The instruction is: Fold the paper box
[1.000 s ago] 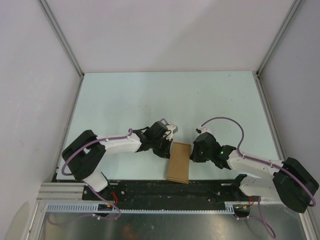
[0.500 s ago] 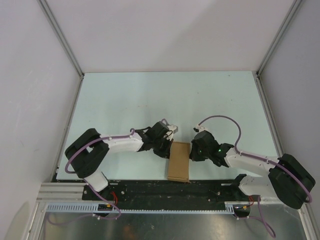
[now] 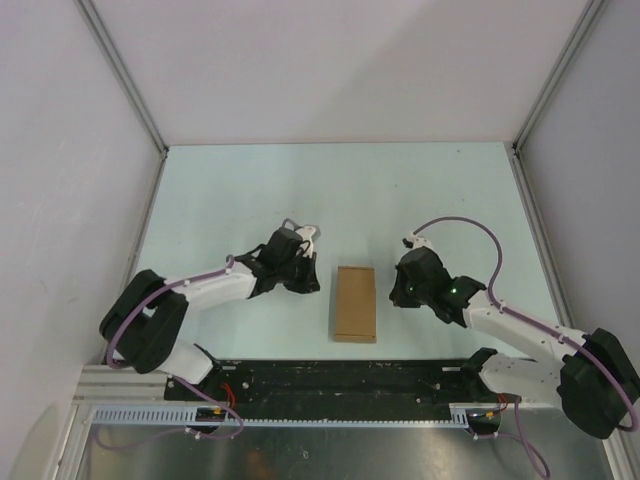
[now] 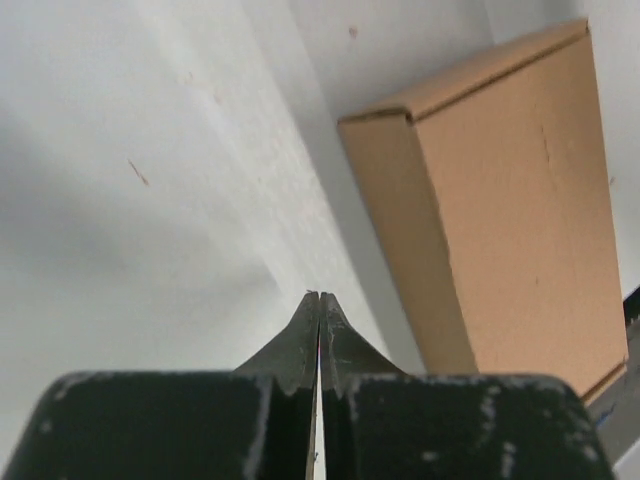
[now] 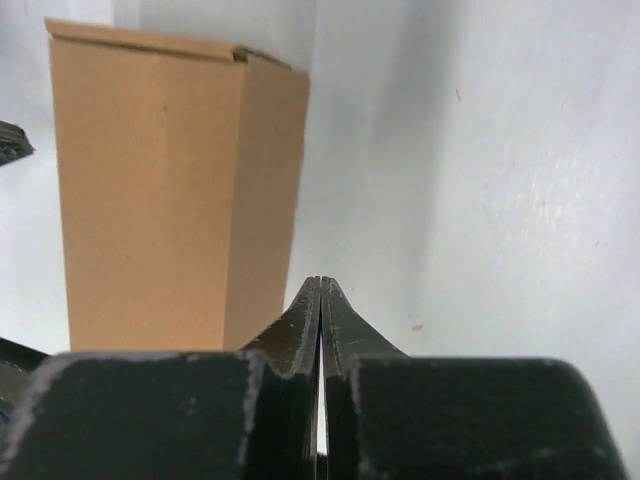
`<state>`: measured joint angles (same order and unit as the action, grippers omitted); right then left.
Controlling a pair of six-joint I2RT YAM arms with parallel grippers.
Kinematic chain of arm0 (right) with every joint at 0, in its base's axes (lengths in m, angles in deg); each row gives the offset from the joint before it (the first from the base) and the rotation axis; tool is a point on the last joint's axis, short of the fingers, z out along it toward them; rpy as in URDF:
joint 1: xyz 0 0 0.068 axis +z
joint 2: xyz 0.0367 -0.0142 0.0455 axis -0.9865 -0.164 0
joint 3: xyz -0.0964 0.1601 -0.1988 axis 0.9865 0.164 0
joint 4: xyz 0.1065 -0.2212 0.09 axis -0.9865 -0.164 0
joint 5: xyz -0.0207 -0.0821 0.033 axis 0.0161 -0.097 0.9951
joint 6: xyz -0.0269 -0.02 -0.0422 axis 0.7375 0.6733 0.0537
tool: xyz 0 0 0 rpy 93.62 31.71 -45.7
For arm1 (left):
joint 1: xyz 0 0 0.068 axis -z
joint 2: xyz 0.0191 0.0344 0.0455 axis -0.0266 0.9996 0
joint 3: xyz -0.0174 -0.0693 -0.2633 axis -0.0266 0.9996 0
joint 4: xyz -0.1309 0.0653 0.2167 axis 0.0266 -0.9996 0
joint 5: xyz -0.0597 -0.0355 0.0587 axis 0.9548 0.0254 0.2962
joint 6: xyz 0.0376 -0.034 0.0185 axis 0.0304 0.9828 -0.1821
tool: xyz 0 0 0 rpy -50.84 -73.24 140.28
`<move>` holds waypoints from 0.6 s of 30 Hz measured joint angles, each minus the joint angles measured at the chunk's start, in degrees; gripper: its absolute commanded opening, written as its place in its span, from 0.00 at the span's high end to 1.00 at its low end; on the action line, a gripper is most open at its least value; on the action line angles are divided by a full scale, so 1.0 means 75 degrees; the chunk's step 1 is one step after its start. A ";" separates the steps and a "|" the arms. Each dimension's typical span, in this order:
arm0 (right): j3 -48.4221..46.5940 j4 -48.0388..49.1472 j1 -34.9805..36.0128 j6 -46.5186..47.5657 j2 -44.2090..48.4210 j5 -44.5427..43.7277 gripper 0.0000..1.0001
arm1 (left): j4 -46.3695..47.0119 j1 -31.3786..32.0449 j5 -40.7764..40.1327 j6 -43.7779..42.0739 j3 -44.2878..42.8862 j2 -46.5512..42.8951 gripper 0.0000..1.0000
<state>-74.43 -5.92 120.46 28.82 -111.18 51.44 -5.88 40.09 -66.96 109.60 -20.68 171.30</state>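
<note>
Your paper box (image 3: 355, 303) lies flat as a closed oblong carton of plain brown kraft. It sits near the front edge of the bench (image 3: 250, 190), between the two arms and touching neither. The left end effector (image 4: 318, 300) and right end effector (image 5: 320, 285) are both pressed closed on nothing. In the right wrist view, the end effector's body hides the carton's near end.

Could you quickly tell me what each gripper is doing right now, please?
Left gripper: shut, holding nothing, apart from the paper box.
Right gripper: shut, holding nothing, also apart from it.
</note>
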 measured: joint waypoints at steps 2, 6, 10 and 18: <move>0.0000 -0.0370 0.0210 -0.0085 0.0119 -0.0154 0.98 | 0.0064 0.0015 0.0009 0.0026 0.0251 -0.0224 1.00; 0.0000 -0.1011 0.0752 -0.0338 0.0140 -0.0318 0.98 | 0.0079 0.0207 -0.0044 0.0248 0.0854 -0.0615 1.00; 0.0038 -0.1285 0.1268 -0.0662 0.0245 -0.0367 1.00 | 0.0032 0.0906 -0.0245 0.0624 0.1250 -0.1157 1.00; 0.0729 -0.0953 0.1690 -0.1209 0.0388 -0.0350 1.00 | 0.0379 0.1894 -0.0650 0.1425 0.1518 -0.1647 1.00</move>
<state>-68.96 -13.06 133.14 19.75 -108.27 48.82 -3.04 54.30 -71.83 120.29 -9.30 158.95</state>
